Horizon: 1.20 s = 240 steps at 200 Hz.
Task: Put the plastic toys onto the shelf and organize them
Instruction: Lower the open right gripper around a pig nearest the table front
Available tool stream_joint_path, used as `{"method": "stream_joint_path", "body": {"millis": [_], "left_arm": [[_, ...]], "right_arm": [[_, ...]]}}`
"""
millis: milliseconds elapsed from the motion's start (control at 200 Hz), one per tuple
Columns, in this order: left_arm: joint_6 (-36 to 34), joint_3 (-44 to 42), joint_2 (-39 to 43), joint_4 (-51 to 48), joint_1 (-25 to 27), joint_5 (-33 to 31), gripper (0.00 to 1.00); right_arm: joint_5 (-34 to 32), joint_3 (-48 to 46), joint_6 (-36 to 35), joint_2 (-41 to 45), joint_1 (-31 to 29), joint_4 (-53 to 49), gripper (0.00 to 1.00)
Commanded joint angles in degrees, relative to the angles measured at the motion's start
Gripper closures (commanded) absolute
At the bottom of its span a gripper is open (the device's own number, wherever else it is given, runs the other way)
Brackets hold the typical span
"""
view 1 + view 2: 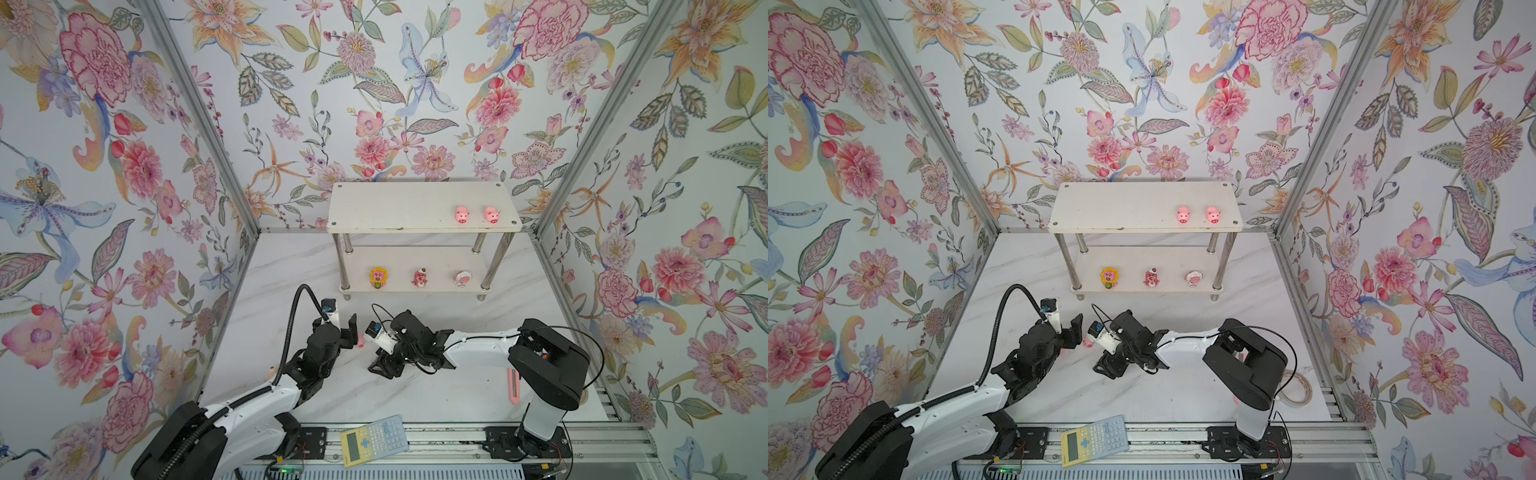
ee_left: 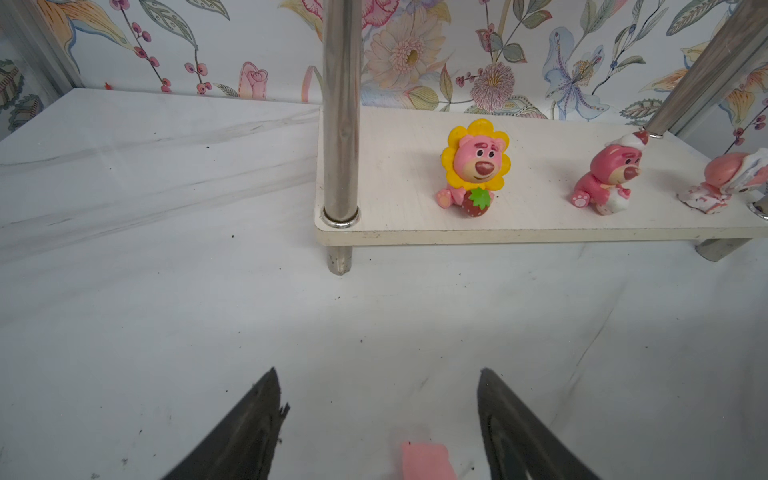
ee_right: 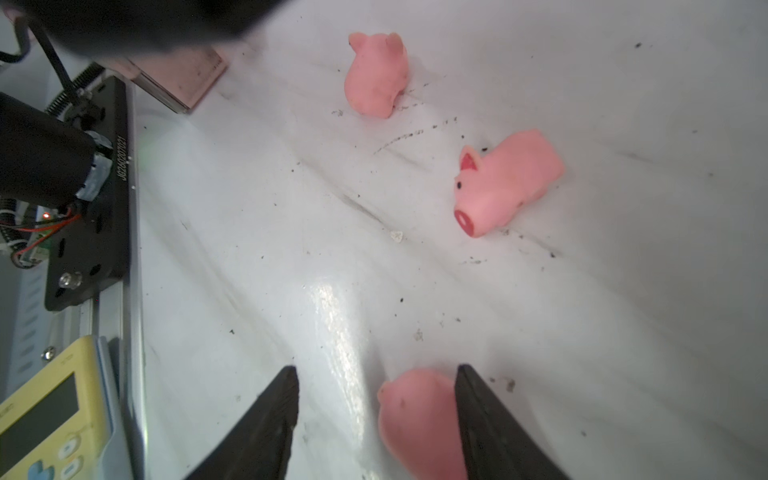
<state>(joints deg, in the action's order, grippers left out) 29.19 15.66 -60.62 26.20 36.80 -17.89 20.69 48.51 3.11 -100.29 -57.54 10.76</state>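
Plastic toys [image 1: 462, 215] — five shelved, three unshelved

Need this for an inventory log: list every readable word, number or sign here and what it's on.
No text reads clearly.
Black base plate: white serial-like code along its edge, too blurred to quote.
Calculator: key and display markings too small to read.
Pink pig and shelf: no writing seen.

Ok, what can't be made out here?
- Pig at right gripper: right wrist view, cut by the edge and a finger; touching unclear.
- Pink blob at left gripper: left wrist view, blurred, cut off.
- Knife: in a top view, mostly behind the right arm.
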Motion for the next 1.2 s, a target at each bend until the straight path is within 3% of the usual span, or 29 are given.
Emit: {"method": "stream_joint_path", "body": {"millis": [0, 255, 460, 676, 746, 921, 1196], "left_arm": [[0.1, -0.2, -1.0, 2.5, -0.5, 1.5, 0.25], [0.5, -0.3, -0.7, 2.5, -0.6, 1.9, 0.25], [1.0, -0.8, -0.1, 2.5, -0.6, 2.1, 0.25], [1.8, -1.1, 0.8, 2.5, -0.6, 2.8, 0.25], [1.8, -1.2, 1.4, 1.9, -0.6, 2.4, 0.25], [1.6, -1.8, 3.1, 0.8, -0.5, 1.6, 0.25], [1.4, -1.9, 2.6, 1.4, -0.6, 1.3, 0.24]], "right_arm": [[-0.2, -5.1, 4.7, 2.7, 0.6, 1.0, 0.38], [-1.2, -11.1, 9.0, 10.5, 0.3, 3.7, 0.38], [-2.6, -11.1, 8.1, 16.8, 1.4, 1.9, 0.38], [0.5, -6.3, 7.1, 11.3, 6.4, -2.0, 0.56], [3.2, -4.9, 7.4, 7.8, 6.9, -2.0, 0.56], [7.8, -4.7, 8.5, 2.3, 6.7, 1.0, 0.43], [10.6, -10.7, 10.6, 4.7, 6.4, 2.1, 0.44]]}}
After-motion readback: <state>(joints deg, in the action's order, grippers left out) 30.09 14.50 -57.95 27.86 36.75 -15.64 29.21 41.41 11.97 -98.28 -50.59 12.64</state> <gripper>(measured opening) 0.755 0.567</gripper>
